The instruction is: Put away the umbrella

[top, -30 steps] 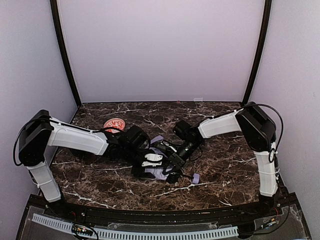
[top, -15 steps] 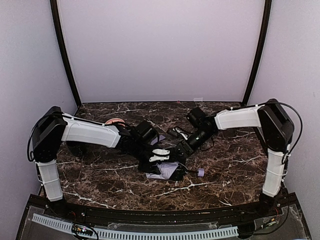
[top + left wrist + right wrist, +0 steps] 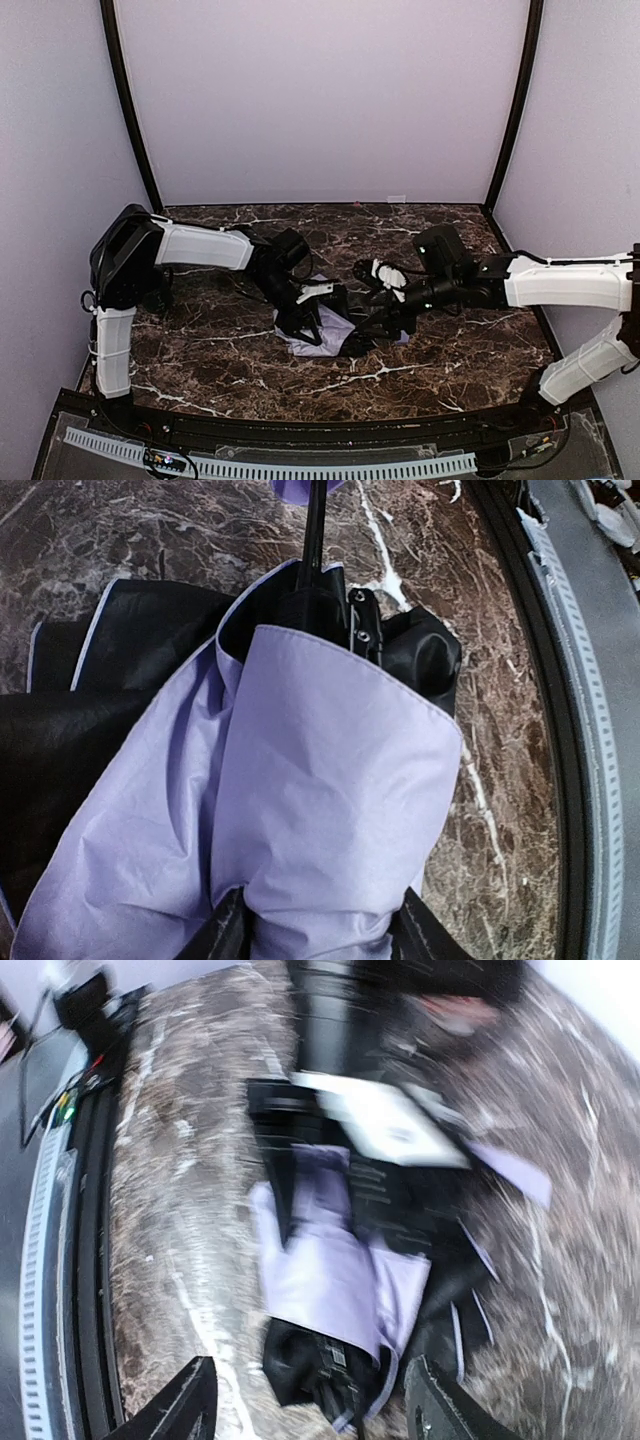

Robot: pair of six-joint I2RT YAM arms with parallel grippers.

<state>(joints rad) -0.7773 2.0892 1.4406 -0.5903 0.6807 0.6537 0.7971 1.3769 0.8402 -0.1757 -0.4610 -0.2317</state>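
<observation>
The umbrella (image 3: pixel 322 337) lies collapsed mid-table, pale lavender fabric over black folds. In the left wrist view its lavender cloth (image 3: pixel 330 780) fills the frame, with the thin black shaft (image 3: pixel 314 530) running away to the handle (image 3: pixel 300 488) at the top edge. My left gripper (image 3: pixel 320 928) is shut on a bunched fold of that fabric, one dark finger on each side. My right gripper (image 3: pixel 315 1405) stands open just short of the umbrella's black bundled end (image 3: pixel 320 1365), with nothing between its fingers. In the top view the left gripper (image 3: pixel 303 322) and the right gripper (image 3: pixel 362 322) meet at the umbrella from opposite sides.
The dark marble table (image 3: pixel 450 360) ends in a black curved front rim (image 3: pixel 300 425), also seen as the rim (image 3: pixel 570 730) close by the umbrella. Lavender walls enclose the back and sides. The right wrist view is motion-blurred.
My left jaws have narrowed onto the umbrella fabric. My right jaws have opened, and the right arm has swung out and stretched from the right. The umbrella has shifted slightly.
</observation>
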